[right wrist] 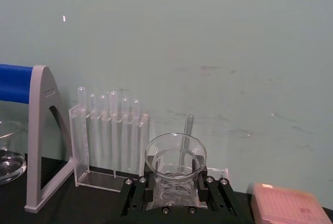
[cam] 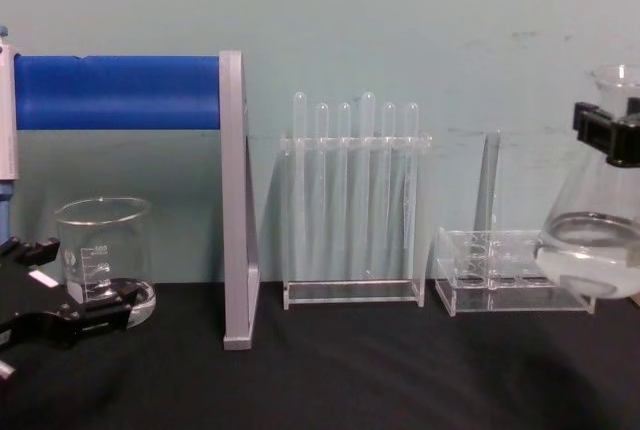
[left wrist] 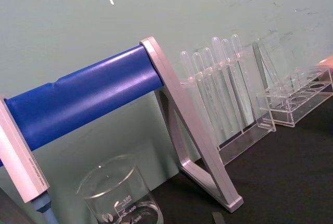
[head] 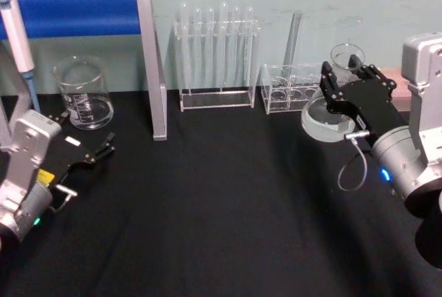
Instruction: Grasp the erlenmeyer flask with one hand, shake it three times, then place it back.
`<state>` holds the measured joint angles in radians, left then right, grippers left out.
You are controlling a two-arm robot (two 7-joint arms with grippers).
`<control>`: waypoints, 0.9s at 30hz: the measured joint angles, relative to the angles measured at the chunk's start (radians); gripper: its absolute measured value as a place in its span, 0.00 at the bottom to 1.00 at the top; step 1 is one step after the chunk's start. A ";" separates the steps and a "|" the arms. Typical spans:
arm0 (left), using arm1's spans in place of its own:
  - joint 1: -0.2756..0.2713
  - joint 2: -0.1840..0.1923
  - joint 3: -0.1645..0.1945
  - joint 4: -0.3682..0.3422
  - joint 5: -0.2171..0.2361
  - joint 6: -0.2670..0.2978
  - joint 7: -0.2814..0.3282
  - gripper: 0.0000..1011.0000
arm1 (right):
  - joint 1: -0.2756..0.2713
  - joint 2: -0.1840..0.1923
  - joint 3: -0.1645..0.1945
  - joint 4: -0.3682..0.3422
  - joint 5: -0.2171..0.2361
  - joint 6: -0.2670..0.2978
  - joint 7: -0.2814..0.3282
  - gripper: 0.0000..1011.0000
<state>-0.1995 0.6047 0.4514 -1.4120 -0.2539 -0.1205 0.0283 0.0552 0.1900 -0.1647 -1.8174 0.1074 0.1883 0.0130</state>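
The erlenmeyer flask (head: 321, 119) (cam: 590, 240) is at the far right, upright, with clear liquid in its wide base. My right gripper (head: 347, 72) (cam: 615, 132) is shut on its neck just under the flared lip. In the right wrist view the flask's mouth (right wrist: 176, 156) stands between the black fingers (right wrist: 136, 190). From the chest view its base seems to hang just above the black cloth. My left gripper (head: 97, 153) (cam: 60, 290) rests open and idle at the far left, in front of a beaker.
A glass beaker (head: 83, 93) stands back left beside a grey stand with a blue bar (head: 153, 62). A tall test tube rack (head: 217, 55) and a low acrylic rack (head: 286, 90) line the back, close to the flask. A pink box (right wrist: 289, 203) lies at the right.
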 joint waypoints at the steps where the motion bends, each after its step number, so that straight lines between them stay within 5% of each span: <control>1: 0.000 0.000 0.000 0.000 0.000 0.000 0.000 0.99 | 0.002 -0.003 0.004 0.004 -0.002 0.001 0.002 0.45; 9: 0.000 0.000 0.000 0.000 0.000 0.000 0.000 0.99 | 0.048 -0.014 -0.015 0.057 0.001 -0.001 0.081 0.45; 19: 0.000 0.000 0.000 0.000 0.000 0.000 0.000 0.99 | 0.158 -0.013 -0.139 0.171 0.047 -0.031 0.279 0.45; 27: 0.000 0.000 0.000 0.000 0.000 0.000 0.000 0.99 | 0.218 -0.011 -0.217 0.234 0.083 -0.050 0.371 0.45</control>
<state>-0.1995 0.6047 0.4514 -1.4120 -0.2539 -0.1205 0.0283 0.2734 0.1787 -0.3818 -1.5832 0.1901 0.1383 0.3837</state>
